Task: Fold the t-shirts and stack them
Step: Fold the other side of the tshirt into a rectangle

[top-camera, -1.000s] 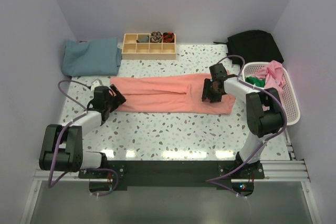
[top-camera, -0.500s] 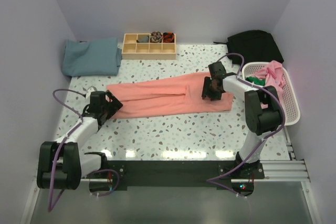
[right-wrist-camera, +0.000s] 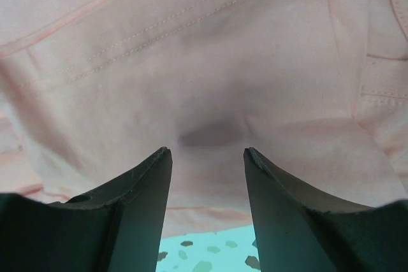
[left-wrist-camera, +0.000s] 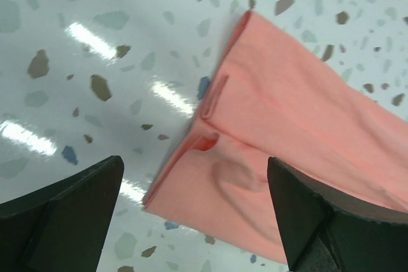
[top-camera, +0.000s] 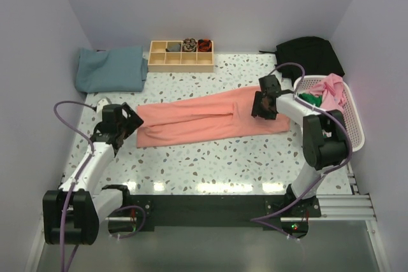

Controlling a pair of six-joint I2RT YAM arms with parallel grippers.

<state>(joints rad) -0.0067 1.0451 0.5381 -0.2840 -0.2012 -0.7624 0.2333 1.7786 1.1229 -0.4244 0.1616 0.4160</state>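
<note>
Shirt: salmon t-shirt [top-camera: 210, 116] lies on the worktop [top-camera: 210, 157] as a long folded strip, with one end beneath each pair of jaws.
Left jaws: spread wide, hovering over their end of the strip, pinching nothing.
Right jaws: parted above the opposite end, with fabric beneath them and none visibly caught.
Step, as I judge it: fold the strip across. Each pair should close on every layer at its own end, lift level, then carry one end over the other.
Wrist views: the left shows stacked hem edges below the jaws; the right shows stitching and a crease.
Overhead only: teal t-shirt [top-camera: 109, 69] lies beyond the left jaws, and the basket [top-camera: 354, 138] beside the right jaws holds pink and green cloth.
</note>
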